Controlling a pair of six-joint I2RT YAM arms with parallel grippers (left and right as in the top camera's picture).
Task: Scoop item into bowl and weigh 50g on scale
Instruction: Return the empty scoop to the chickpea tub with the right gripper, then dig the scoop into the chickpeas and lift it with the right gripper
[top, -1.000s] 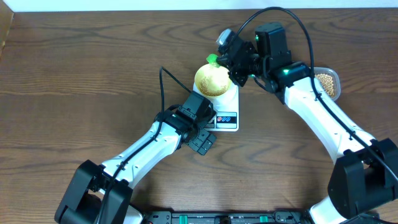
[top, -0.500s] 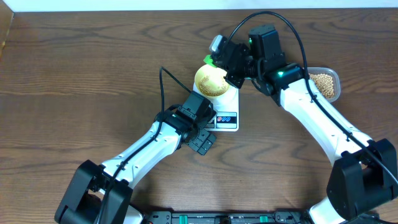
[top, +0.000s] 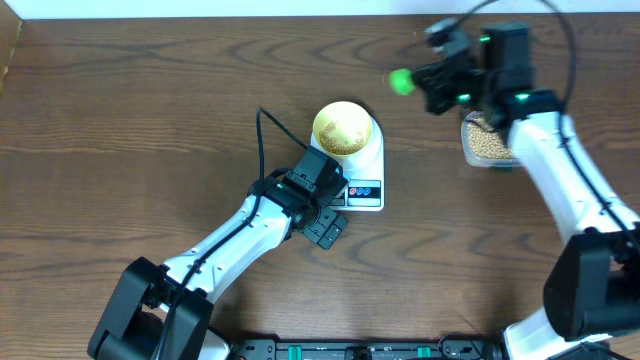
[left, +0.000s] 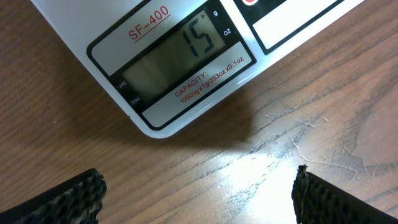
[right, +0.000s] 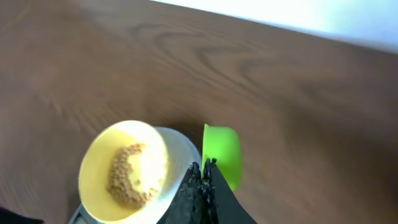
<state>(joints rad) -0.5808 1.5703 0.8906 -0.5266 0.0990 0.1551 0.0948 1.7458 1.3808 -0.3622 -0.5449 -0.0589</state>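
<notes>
The pale yellow bowl (top: 342, 127) stands on the white scale (top: 374, 170) with tan beans (right: 126, 174) in it. The scale's display (left: 177, 56) reads 15 g in the left wrist view. My right gripper (top: 432, 82) is shut on a green scoop (top: 401, 81), held in the air to the right of the bowl; the scoop also shows in the right wrist view (right: 222, 150). My left gripper (top: 325, 228) is open and empty, low over the table just in front of the scale.
A clear plastic tub (top: 488, 146) full of beans stands at the right, partly under my right arm. A black cable (top: 268, 125) runs left of the scale. The table's far edge lies at the top.
My right gripper has swung with the green scoop from over the bowl to the right, toward the bean tub. The left arm has not moved.
</notes>
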